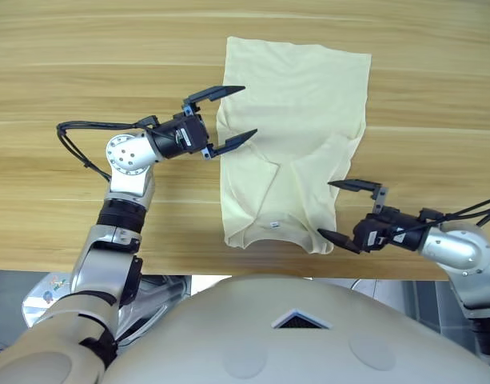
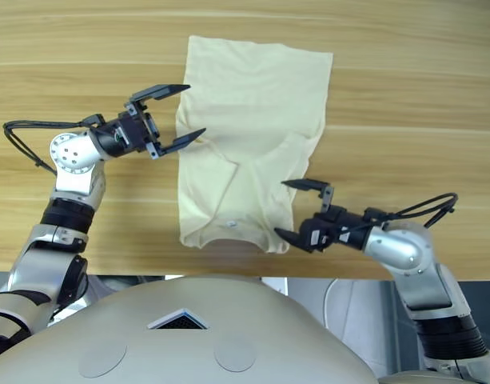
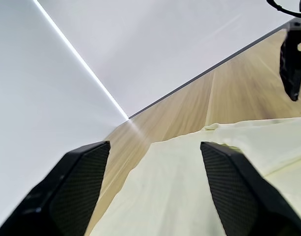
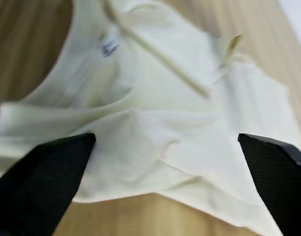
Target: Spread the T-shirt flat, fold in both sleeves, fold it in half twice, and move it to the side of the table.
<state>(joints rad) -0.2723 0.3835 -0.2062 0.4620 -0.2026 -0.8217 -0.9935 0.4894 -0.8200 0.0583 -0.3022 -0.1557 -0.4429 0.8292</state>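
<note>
Right gripper (image 1: 325, 208), lower right, and left gripper (image 1: 248, 110) spread wide by the soft, wrinkly T-shirt (image 1: 296, 120) on the wood table (image 1: 85, 64)

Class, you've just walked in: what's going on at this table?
A humanoid robot is folding a pale yellow T-shirt on a wooden table. The shirt's collar end is nearest the robot, sleeves apparently folded in. The left tool is open at its left edge, the right tool open at the near right corner; neither grips it.

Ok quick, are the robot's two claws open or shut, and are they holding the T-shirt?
Left gripper: open, holding nothing, beside the T-shirt.
Right gripper: open, holding nothing.
</note>
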